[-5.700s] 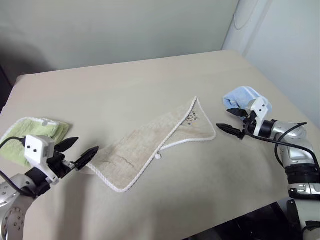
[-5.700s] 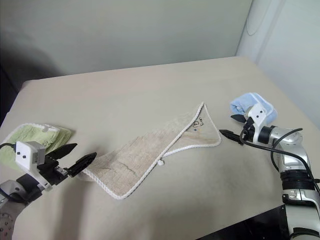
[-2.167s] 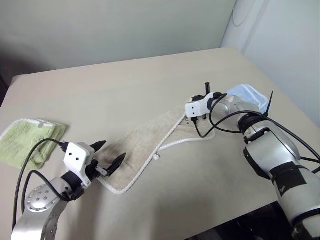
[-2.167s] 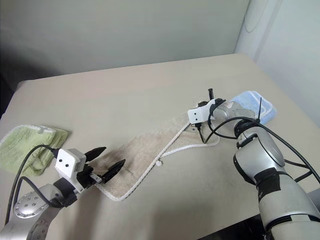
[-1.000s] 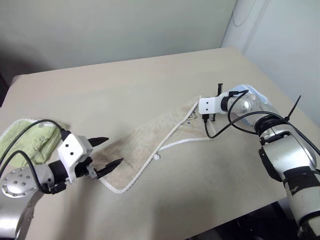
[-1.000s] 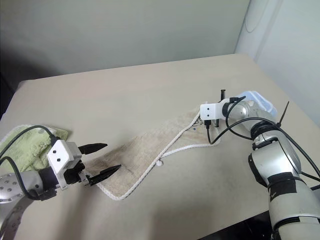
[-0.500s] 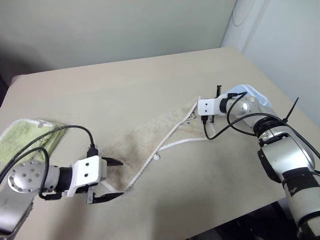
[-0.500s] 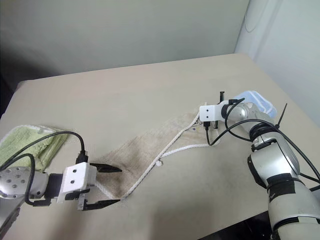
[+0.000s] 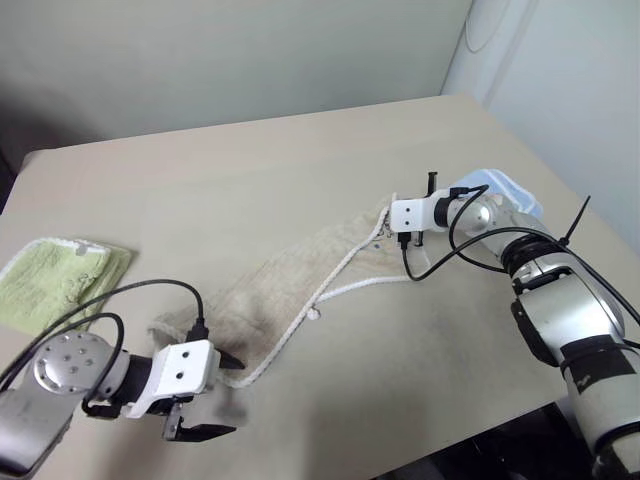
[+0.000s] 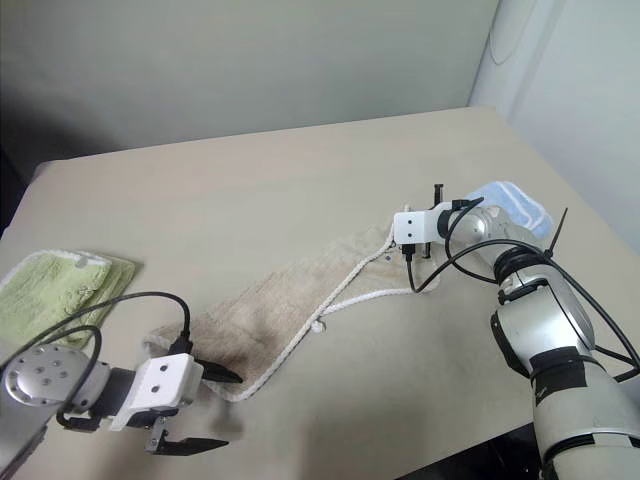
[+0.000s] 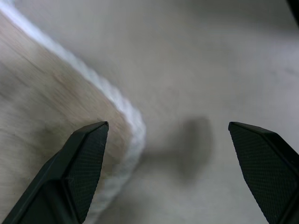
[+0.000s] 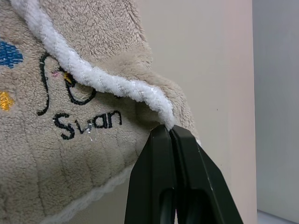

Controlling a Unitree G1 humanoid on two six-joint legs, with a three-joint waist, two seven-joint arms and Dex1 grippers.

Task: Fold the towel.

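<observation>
The towel (image 9: pixel 300 285) is lying in a long diagonal band across the middle of the table (image 9: pixel 250 180), running from the lower left of the frame up toward the right of centre. Its white corded edging (image 9: pixel 330 290) is tracing a line along the fold, and the far end is showing a small dark embroidered mark (image 12: pixel 70 102) with the letters "Swan" stitched beneath it.

The right gripper (image 12: pixel 170 133) is sitting at the upper right end of the towel, its black fingers pressed tightly together and pinching the corded edge at that corner, which is lifting slightly off the table. Just behind it, toward the right edge of the frame, a light blue folded towel (image 10: pixel 510 198) is resting on the table.

The left gripper (image 9: pixel 215 395) is hovering at the lower left of the frame, by the near end of the towel, with its fingers spread wide. One finger (image 11: pixel 77 168) is sitting over the beige cloth just inside the white edging, while the other is hanging over bare table.

A light green folded towel (image 9: pixel 55 280) is lying at the left edge, well apart from the beige one.
</observation>
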